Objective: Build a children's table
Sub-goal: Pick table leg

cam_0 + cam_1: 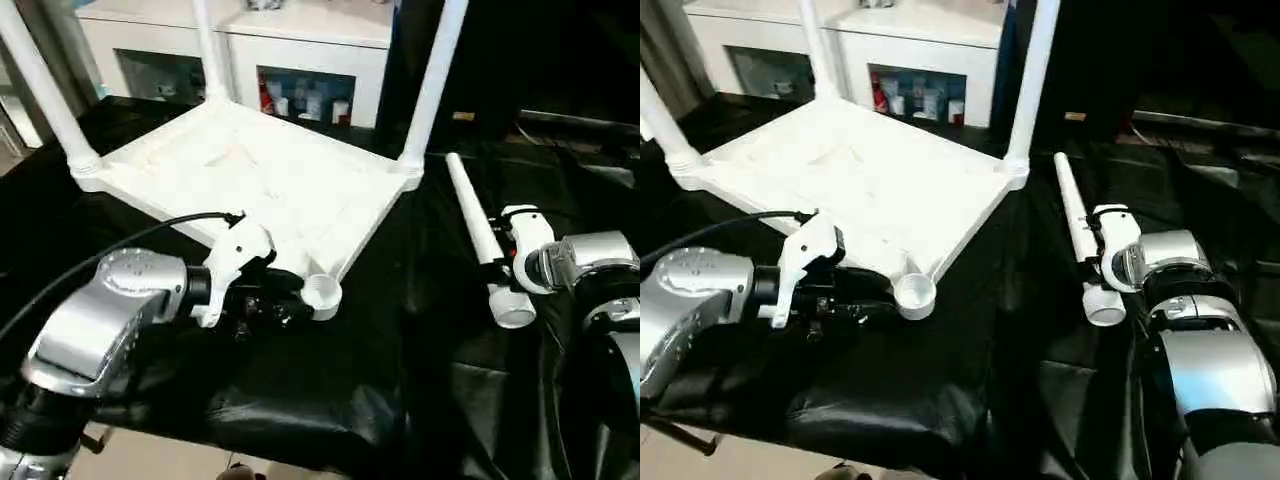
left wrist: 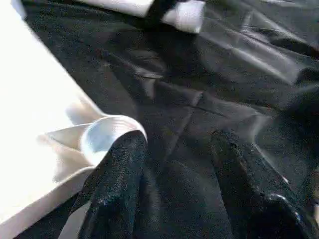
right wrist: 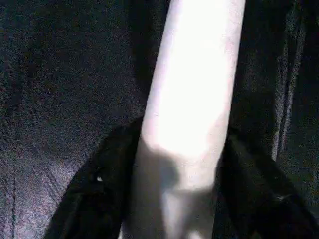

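Upside-down children's table [image 1: 260, 175] on a black-draped tabletop [image 1: 330, 390], three legs [image 1: 432, 80] socketed upright. Fourth leg [image 1: 478, 228] lies flat beside it; right end effector [image 3: 182, 164] straddles it, fingers around the tube, firm clamp unclear. Left end effector [image 2: 169, 189] is apart, one finger against the empty corner socket [image 1: 322, 292]. Advice: clamp squarely, lift, tip upright, align with the socket while left steadies.

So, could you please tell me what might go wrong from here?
1. The right gripper straddles the loose leg near its wide end, so the long narrow end could swing or sag when lifted.
2. The left gripper has one finger against the empty corner socket; a push could shift the tabletop.
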You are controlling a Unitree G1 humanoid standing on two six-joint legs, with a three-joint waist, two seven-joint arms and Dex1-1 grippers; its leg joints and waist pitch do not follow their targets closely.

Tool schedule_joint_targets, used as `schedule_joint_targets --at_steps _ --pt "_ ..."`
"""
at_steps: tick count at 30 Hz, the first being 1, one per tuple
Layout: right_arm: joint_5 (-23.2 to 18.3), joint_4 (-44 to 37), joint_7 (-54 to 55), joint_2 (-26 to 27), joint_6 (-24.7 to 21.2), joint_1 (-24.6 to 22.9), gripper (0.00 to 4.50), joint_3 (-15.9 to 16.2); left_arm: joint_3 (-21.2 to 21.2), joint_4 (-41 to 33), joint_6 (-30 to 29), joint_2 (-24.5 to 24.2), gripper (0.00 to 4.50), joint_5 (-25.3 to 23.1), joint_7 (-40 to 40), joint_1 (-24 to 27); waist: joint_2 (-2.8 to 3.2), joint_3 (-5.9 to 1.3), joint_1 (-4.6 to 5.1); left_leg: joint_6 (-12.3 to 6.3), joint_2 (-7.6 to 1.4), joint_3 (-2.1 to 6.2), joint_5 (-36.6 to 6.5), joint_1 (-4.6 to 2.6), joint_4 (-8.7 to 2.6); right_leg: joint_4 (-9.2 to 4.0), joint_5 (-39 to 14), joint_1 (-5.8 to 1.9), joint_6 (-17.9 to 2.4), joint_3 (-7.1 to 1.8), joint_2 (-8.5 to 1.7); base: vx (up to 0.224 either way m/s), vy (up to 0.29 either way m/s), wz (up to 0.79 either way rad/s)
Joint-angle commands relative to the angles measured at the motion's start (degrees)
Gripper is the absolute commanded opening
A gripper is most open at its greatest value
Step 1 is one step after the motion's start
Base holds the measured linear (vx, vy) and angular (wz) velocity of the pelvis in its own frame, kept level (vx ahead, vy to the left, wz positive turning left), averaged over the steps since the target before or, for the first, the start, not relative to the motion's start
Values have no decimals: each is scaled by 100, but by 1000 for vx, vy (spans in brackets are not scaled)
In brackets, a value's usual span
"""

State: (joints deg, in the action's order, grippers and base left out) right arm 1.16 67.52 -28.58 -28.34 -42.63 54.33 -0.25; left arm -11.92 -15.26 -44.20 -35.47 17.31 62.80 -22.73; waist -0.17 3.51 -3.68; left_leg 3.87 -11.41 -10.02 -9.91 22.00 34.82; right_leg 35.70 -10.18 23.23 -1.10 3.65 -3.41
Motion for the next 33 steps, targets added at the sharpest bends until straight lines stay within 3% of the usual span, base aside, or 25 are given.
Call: schedule_joint_targets --at_steps 1,5,8,9,10,12,13,14,16,19,20,22,23,25,27,30,31,33 --pt "82 154 58 -72 38 3 227 -28 -115 -157 -56 -67 242 105 144 -115 -27 -378 -5 186 -133 5 -1306 -107 -350 -448 -1863 -246 -1129 -236 -386 0 0 0" --pt "37 201 112 -103 80 -11 196 -88 -138 -155 -3 -47 279 110 138 -138 -24 -370 9 210 -125 12 -1430 -107 -346 -455 -1995 -238 -1079 -234 -377 0 0 0" --pt "-202 225 325 -162 129 -109 192 -406 21 70 133 323 304 123 -228 -265 -14 -379 -2 229 -124 1 -1449 -143 -327 -478 -1959 -218 -1082 -245 -373 0 0 0" --pt "-202 225 325 -162 129 -109 190 -406 21 70 133 323 321 123 -228 -265 -25 -380 -3 221 -116 8 -1420 -115 -331 -465 -1944 -243 -1080 -237 -370 0 0 0" --pt "-303 213 447 -183 166 -155 189 -546 81 150 182 444 323 118 -351 -307 17 -379 1 231 -115 22 -1423 -96 -338 -450 -1943 -258 -1072 -231 -372 0 0 0" --pt "-456 195 625 -220 226 -210 189 -758 172 267 279 606 342 114 -527 -357 -25 -386 22 210 -103 12 -1438 -105 -326 -482 -1969 -253 -1011 -228 -368 0 0 0" --pt "-660 96 791 -278 425 -281 189 -1035 272 404 406 772 357 141 -727 -411 42 -393 16 227 -102 30 -1431 -98 -327 -459 -1947 -263 -1024 -219 -373 0 0 0" --pt "-671 89 796 -281 436 -284 189 -1049 278 411 409 782 357 145 -735 -414 -7 -388 33 209 -97 7 -1447 -97 -322 -496 -1926 -256 -982 -224 -362 0 0 0" --pt "-1021 -266 867 -311 1052 -468 188 -1515 436 613 623 1020 373 169 -977 -486 11 -403 23 179 -89 16 -1436 -104 -313 -488 -1908 -262 -963 -216 -364 0 0 0" --pt "-1760 -923 627 -189 2045 -788 188 -2413 615 975 963 1331 406 126 -1272 -606 -36 -431 11 46 -91 -1 -1307 -91 -308 -493 -1696 -286 -909 -217 -364 0 0 0" --pt "-2069 -1187 438 -117 2099 -872 188 -2740 657 1143 1039 1438 412 41 -1480 -690 -40 -433 11 -1 -92 -9 -1292 -88 -304 -494 -1663 -285 -910 -223 -367 0 0 0" --pt "-2566 -1664 78 23 1891 -1014 188 -3199 728 1374 1266 1611 430 -22 -1699 -782 -34 -438 18 -174 -69 -1 -1092 -51 -310 -484 -1487 -329 -910 -203 -327 0 0 0" --pt "-2910 -2093 -345 138 1636 -1181 188 -3377 786 1515 1389 1765 442 -49 -1911 -849 -69 -444 27 -230 -80 9 -1022 -42 -315 -470 -1445 -340 -941 -193 -337 0 0 0" --pt "-3531 -2947 -1205 334 1116 -1585 188 -3504 793 1708 1014 1939 448 32 -2054 -1071 -71 -441 12 -330 -75 1 -861 -33 -313 -460 -1317 -354 -967 -194 -320 0 0 0" --pt "-4113 -3748 -1890 486 558 -2005 188 -3393 990 1788 556 2223 450 509 -1984 -1325 -45 -454 -83 -506 -113 -10 -690 -57 -310 -453 -1079 -349 -1070 -188 -340 0 0 0" --pt "-4635 -4444 -2345 558 215 -2408 188 -3068 1275 2004 365 2598 450 993 -2033 -1651 -37 -457 -142 -456 -139 -6 -691 -60 -315 -467 -1162 -333 -1226 -169 -368 0 0 0" --pt "-4792 -4640 -2441 576 108 -2515 188 -2981 1359 2103 353 2712 450 1124 -2056 -1762 -32 -453 -186 -404 -136 -22 -807 -92 -304 -494 -1349 -313 -1231 -175 -377 0 0 0" --pt "-5083 -5055 -2629 622 -195 -2682 188 -2836 1520 2367 270 2936 450 1399 -2108 -2047 -54 -432 -238 -363 -113 -30 -888 -88 -311 -545 -1736 -309 -1049 -176 -378 0 0 0"
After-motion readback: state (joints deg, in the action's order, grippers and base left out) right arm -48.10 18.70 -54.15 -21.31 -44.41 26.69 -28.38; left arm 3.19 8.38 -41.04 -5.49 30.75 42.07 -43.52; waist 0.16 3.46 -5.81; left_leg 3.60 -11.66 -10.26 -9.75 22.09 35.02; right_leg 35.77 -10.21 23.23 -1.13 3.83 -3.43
